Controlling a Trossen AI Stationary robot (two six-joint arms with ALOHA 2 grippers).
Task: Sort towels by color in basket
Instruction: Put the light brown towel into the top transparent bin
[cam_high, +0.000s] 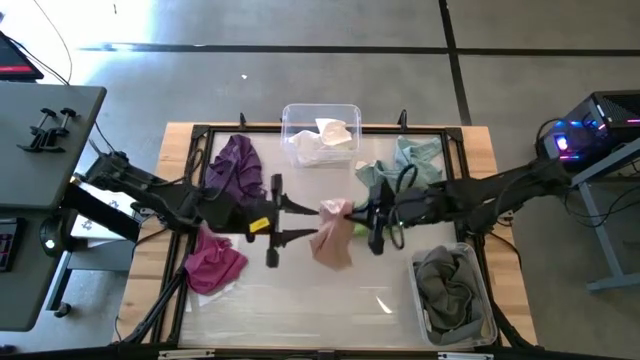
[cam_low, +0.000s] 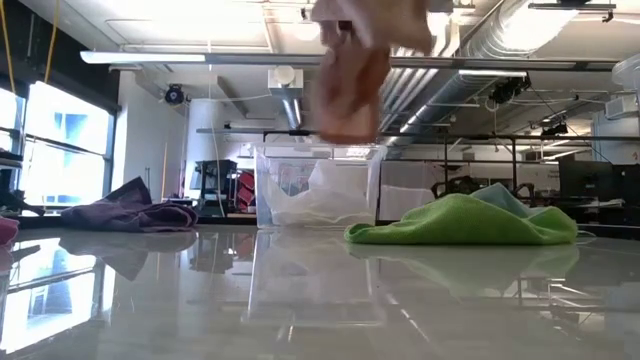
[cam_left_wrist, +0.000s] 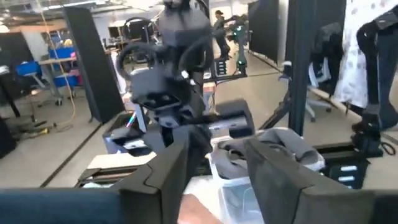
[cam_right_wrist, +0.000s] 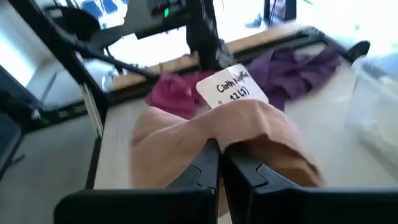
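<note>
A peach-pink towel (cam_high: 333, 240) hangs in the air over the table's middle; in the low view it (cam_low: 350, 80) is well above the tabletop. My right gripper (cam_high: 352, 214) comes from the table's right and is shut on it. My left gripper (cam_high: 308, 222) faces it from the left, open, with its fingers (cam_left_wrist: 168, 168) on either side of a bit of the towel (cam_left_wrist: 198, 210). Flat on the table lie purple (cam_high: 235, 165), magenta (cam_high: 215, 262), pale teal (cam_high: 415, 160) and lime green (cam_low: 460, 220) towels. My right gripper (cam_right_wrist: 222, 155) pinches a fold of the peach-pink towel (cam_right_wrist: 249, 124) between its two shut fingers, reaching in level from the table's right. The cloth drapes over both fingertips, a white tag (cam_right_wrist: 231, 87) standing up behind them. The towel hangs slack below, clear of the table. Whether my left gripper touches the towel, I cannot tell.
A clear bin (cam_high: 322, 112) at the far edge holds white towels. A second bin (cam_high: 480, 300) at the near right corner holds grey ones. A black frame (cam_high: 200, 150) runs round the work area. The near middle of the table (cam_high: 320, 300) is bare.
</note>
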